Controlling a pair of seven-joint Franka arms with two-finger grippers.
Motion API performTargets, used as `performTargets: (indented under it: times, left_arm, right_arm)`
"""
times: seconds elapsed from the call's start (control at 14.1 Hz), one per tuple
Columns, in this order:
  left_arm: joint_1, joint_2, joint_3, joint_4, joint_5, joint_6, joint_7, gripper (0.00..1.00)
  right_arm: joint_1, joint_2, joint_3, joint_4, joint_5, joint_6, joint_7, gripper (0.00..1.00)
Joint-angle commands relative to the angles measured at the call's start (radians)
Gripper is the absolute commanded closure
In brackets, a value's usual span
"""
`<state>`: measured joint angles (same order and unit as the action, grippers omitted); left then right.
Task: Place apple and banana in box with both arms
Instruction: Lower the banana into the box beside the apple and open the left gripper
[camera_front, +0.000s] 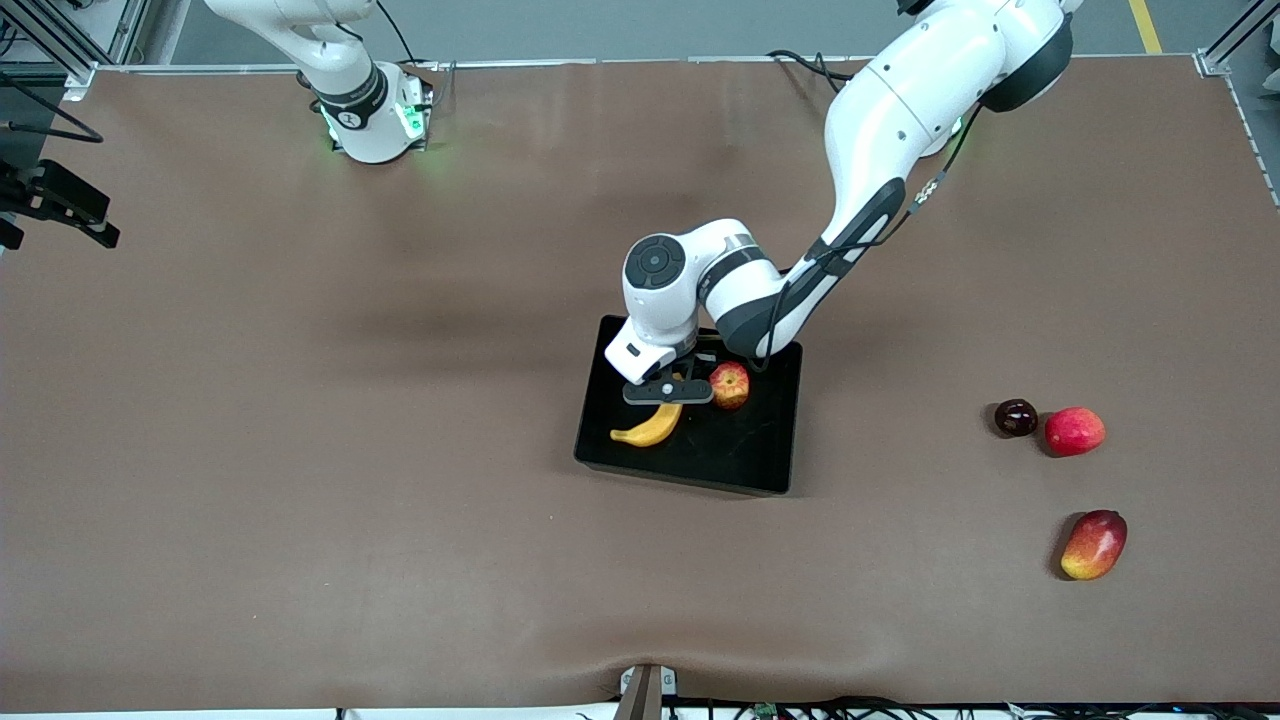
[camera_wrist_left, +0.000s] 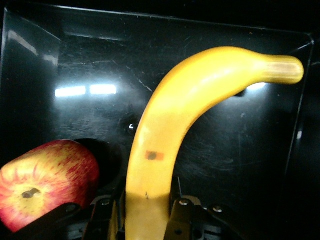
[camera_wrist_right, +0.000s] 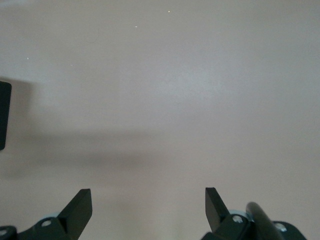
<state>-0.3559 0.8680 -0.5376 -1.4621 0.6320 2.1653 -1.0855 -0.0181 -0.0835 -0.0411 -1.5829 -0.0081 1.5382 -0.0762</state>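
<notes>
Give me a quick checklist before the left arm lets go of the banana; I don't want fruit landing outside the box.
1. Apple in the box: ok.
2. Banana over the box floor, inside its walls: ok.
3. Left tool gripping the banana's end: ok.
4. Banana resting on the floor, not hanging: cannot tell.
5. Banana apart from the apple: ok in the left wrist view.
6. Right tool open over bare table, waiting: ok.
</notes>
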Motion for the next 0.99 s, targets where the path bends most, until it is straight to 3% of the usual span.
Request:
performTargets:
  times: [0.0, 0.14, 0.28, 0.42, 0.64, 0.92]
  left_arm:
    - [-0.018, 0.028, 0.008, 0.022, 0.009, 0.022, -0.016, 0.73]
    - [-0.02, 0.029, 0.01, 0.022, 0.009, 0.025, -0.016, 0.68]
    - [-0.02, 0.029, 0.01, 0.022, 0.005, 0.025, -0.019, 0.5]
    - [-0.018, 0.026, 0.01, 0.022, 0.005, 0.025, -0.019, 0.03]
    - [-0.003, 0.002, 0.008, 0.035, 0.002, 0.022, -0.016, 0.0]
    - [0.078, -0.114, -0.005, 0.037, 0.001, -0.021, -0.007, 0.0]
  right_arm:
    - [-0.005, -0.016, -0.003, -0.006, 0.039, -0.012, 0.004, 0.0]
    - [-0.003, -0.016, -0.003, -0.005, 0.039, -0.015, 0.006, 0.0]
    - [-0.003, -0.016, -0.003, -0.005, 0.031, -0.029, 0.003, 0.0]
    - [-0.003, -0.016, -0.003, -0.005, 0.028, -0.043, 0.012, 0.0]
    - [0.003, -0.016, -0.002, -0.003, 0.027, -0.058, 0.099, 0.0]
    - [0.001, -0.016, 0.0, -0.002, 0.023, -0.058, 0.093, 0.0]
